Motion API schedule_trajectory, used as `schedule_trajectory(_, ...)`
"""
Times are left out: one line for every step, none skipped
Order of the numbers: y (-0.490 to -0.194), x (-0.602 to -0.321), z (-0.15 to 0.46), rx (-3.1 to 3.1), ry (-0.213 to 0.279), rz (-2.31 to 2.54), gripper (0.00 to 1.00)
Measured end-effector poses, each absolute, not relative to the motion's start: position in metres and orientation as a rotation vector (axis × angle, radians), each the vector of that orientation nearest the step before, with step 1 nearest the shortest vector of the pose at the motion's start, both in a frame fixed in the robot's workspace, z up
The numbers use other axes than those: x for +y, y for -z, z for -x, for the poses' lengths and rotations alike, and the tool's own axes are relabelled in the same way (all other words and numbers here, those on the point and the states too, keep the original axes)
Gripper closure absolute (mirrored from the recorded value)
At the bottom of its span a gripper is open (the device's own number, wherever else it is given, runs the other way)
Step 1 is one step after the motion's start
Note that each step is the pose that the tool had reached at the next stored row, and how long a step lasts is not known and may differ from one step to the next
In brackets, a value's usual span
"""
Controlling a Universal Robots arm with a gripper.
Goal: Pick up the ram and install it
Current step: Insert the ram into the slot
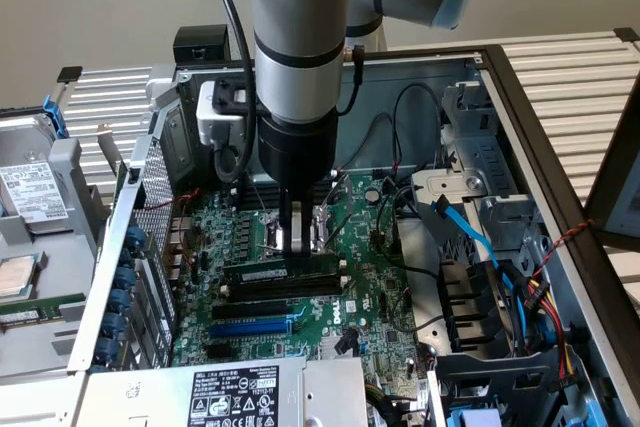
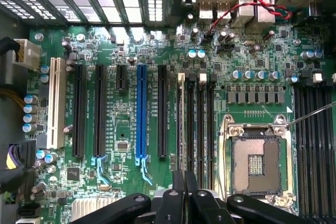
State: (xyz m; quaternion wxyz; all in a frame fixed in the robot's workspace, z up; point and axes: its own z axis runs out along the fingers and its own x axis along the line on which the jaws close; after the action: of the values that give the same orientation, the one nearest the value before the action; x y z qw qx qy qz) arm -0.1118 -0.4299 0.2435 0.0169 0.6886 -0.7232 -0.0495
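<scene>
A robot arm (image 1: 300, 47) reaches into an opened computer case (image 1: 530, 117), its jaws pressed close above the top edge of the ram (image 1: 285, 273). The dark-green stick stands on edge at the memory slots of the motherboard (image 1: 385, 322), between the bare processor socket (image 2: 257, 161) and the blue slot (image 1: 250, 327). Whether it is fully seated cannot be told.

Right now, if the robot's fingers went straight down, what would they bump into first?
The gripper points straight down, shut, with the ram just below its fingers. Going on, the ram would likely press into the black memory slot on the motherboard. Whether there is a gap is unclear.
</scene>
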Motion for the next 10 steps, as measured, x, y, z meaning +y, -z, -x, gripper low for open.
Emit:
schedule_trajectory(-0.2435, -0.43, 0.1107, -2.244, 0.161, -2.137, 0.87)
schedule_trajectory(-0.2435, -0.4301, 0.1093, -2.243, 0.164, -2.135, 0.87)
schedule_trajectory(-0.2434, -0.4302, 0.1074, -2.242, 0.165, -2.134, 0.87)
schedule_trajectory(-0.2432, -0.4302, 0.1054, -2.242, 0.165, -2.134, 0.87)
schedule_trajectory(-0.2428, -0.4303, 0.1041, -2.242, 0.166, -2.134, 0.87)
schedule_trajectory(-0.2419, -0.4302, 0.1034, -2.242, 0.166, -2.134, 0.87)
schedule_trajectory(-0.2408, -0.4302, 0.1032, -2.241, 0.167, -2.133, 0.87)
schedule_trajectory(-0.2395, -0.4302, 0.103, -2.241, 0.168, -2.133, 0.87)
schedule_trajectory(-0.2379, -0.4302, 0.1028, -2.24, 0.17, -2.132, 0.87)
schedule_trajectory(-0.2368, -0.4302, 0.1026, -2.239, 0.173, -2.13, 0.87)
